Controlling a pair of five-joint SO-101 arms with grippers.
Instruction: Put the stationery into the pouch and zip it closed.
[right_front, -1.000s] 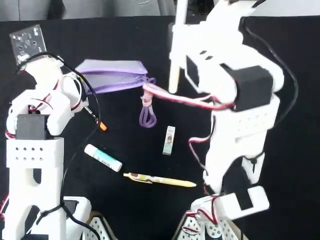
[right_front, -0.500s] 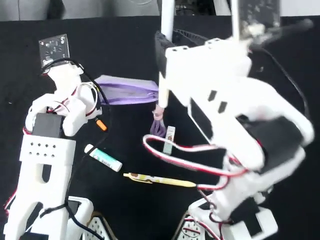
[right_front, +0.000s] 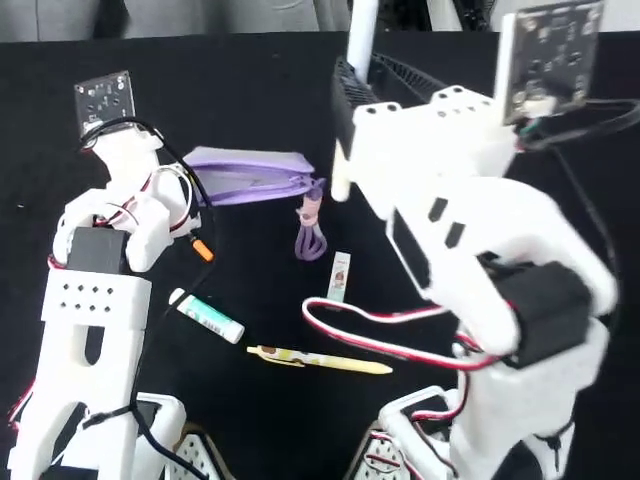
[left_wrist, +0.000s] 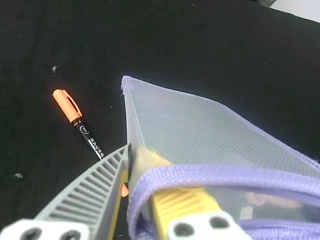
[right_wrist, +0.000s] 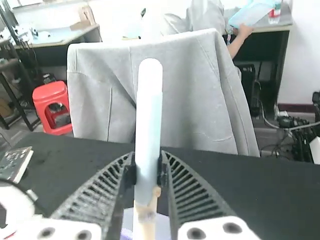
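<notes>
One lilac mesh pouch (left_wrist: 200, 130), translucent, purple-edged

A grey-draped chair (right_wrist: 200, 90) stands behind the black table (right_front: 250, 90) (a red stool (right_wrist: 52, 106) beside it).

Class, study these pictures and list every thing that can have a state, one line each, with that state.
pouch: mouth open, edge clamped
left gripper: shut on pouch
right gripper: shut on pale stick
pale stick: held upright
orange-capped pen: capped, lying loose on the table
yellow pen: lying loose
white tube: lying loose
</notes>
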